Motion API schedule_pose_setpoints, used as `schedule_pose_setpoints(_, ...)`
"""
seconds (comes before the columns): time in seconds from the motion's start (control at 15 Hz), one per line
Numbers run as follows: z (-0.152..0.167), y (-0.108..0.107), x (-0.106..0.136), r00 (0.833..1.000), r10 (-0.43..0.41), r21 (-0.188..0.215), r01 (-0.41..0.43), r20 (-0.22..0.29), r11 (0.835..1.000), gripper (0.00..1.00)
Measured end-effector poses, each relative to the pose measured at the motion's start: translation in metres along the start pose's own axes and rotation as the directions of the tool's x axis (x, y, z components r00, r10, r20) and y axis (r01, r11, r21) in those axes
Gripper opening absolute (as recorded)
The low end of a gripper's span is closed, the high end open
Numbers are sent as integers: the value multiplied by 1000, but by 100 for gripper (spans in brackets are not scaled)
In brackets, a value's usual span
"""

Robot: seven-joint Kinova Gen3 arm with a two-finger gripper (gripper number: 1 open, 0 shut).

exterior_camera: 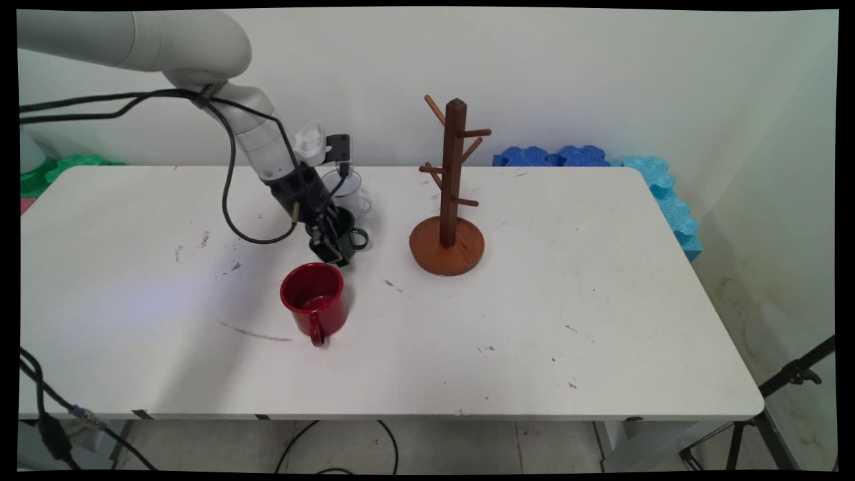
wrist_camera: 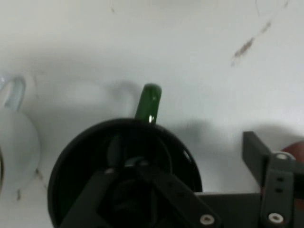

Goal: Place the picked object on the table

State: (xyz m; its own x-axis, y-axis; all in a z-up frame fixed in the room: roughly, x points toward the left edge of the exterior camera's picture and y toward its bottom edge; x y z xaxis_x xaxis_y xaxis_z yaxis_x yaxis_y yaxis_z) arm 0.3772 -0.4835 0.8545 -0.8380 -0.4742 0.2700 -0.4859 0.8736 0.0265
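My gripper (exterior_camera: 332, 250) reaches down onto a dark green mug (exterior_camera: 349, 235) that stands upright on the white table (exterior_camera: 534, 321). In the hand view the gripper (wrist_camera: 194, 161) is open. One finger is inside the green mug (wrist_camera: 90, 142) and the other finger (wrist_camera: 256, 152) is outside its wall, with a gap showing between that finger and the rim. The mug's handle (wrist_camera: 149, 102) points away from the hand. A red mug (exterior_camera: 314, 300) stands just in front of the gripper, handle toward the camera. A white mug (exterior_camera: 352, 192) stands right behind the green one.
A wooden mug tree (exterior_camera: 449, 200) with bare pegs stands on a round base to the right of the mugs. Blue foam mats (exterior_camera: 554, 157) lean at the table's back right, green ones (exterior_camera: 67, 164) at back left. A black tripod (exterior_camera: 788, 381) stands at lower right.
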Motion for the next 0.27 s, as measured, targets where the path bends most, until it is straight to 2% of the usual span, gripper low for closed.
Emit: schedule_pose_setpoints(0.27,-6,2,8,998,-4,-7,4,-60,1000,100)
